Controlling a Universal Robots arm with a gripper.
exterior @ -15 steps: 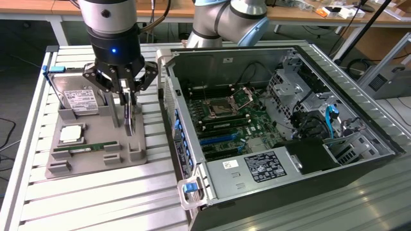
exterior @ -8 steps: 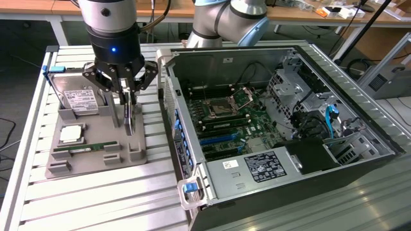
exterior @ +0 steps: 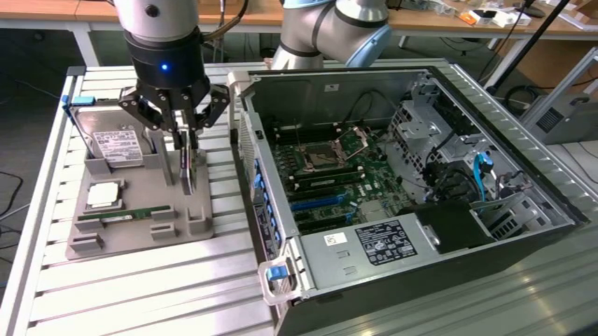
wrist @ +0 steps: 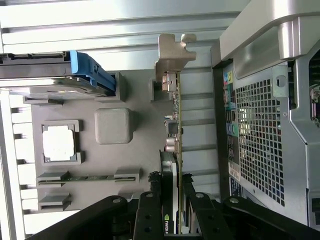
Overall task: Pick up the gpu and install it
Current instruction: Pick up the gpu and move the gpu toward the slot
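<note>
Black linkage gripper (exterior: 185, 129) (wrist: 172, 197) narrow, clamped on the gpu (exterior: 190, 168) (wrist: 176, 115) — a thin dark card with a silvery end bracket, on edge at the exterior view's right side of the grey moulded tray (exterior: 140, 236) (wrist: 142, 150). Tray also holds silver hard drive (exterior: 117, 143), square processor chip (exterior: 103, 196), green memory stick (exterior: 122, 213). Open computer case (exterior: 309, 91) stands further right.

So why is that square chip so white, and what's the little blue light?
Wrist view: the square chip glares white, washed out by reflected light, and the table slats shine pale too. Exterior view: the blue light is a small lamp glowing on the arm; the computer case is darker inside, in shadow.
</note>
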